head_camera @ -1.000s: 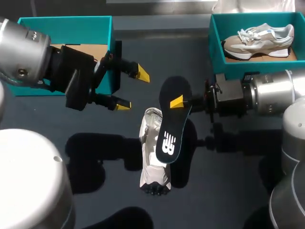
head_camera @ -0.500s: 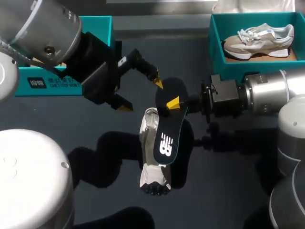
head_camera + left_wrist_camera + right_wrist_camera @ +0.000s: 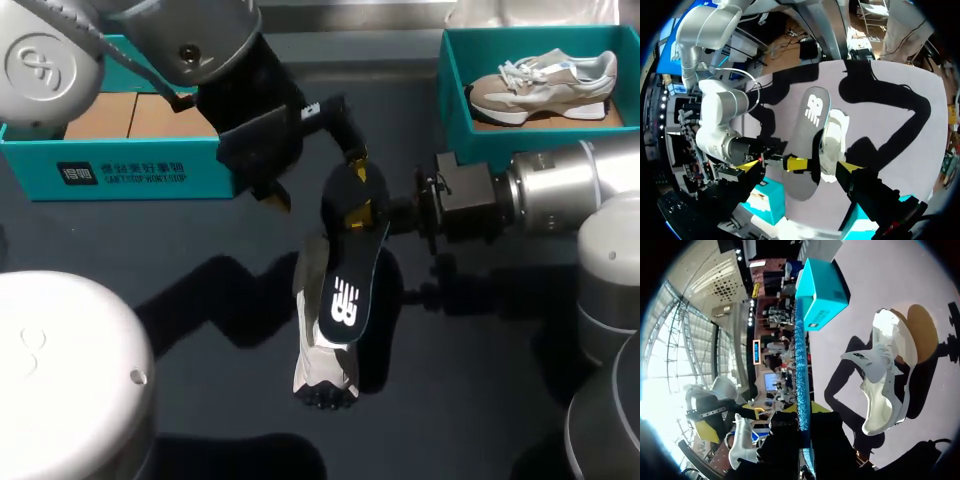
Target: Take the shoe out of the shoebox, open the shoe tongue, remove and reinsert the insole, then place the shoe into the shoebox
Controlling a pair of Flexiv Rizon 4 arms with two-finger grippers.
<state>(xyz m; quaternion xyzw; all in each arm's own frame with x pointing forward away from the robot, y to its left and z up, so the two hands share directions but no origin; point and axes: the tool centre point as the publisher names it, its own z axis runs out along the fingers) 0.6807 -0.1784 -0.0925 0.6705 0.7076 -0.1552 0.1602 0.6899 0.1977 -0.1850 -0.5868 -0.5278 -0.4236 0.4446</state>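
Note:
A white shoe (image 3: 318,350) lies on the dark table, heel toward the front edge. Above it hangs the dark insole (image 3: 346,285) with a white logo, tilted, its far end pinched by my right gripper (image 3: 362,213), which is shut on it. My left gripper (image 3: 318,180) stands open at that same end, one yellow fingertip (image 3: 357,160) beside the insole. In the left wrist view the insole (image 3: 807,130) runs between the left gripper's (image 3: 797,167) open fingers, with the shoe (image 3: 833,145) beneath. In the right wrist view the insole (image 3: 802,385) shows edge-on in my right gripper (image 3: 802,422), the shoe (image 3: 887,385) beyond it.
A teal shoebox (image 3: 120,160) with a cardboard floor stands at the back left, behind my left arm. A second teal box (image 3: 455,110) at the back right holds another beige shoe (image 3: 545,85). The first teal box (image 3: 822,295) also shows past the shoe.
My left arm has swung right from beside the left box until its open fingers straddle the insole's held end. The right gripper, still holding the insole, has shifted slightly left.

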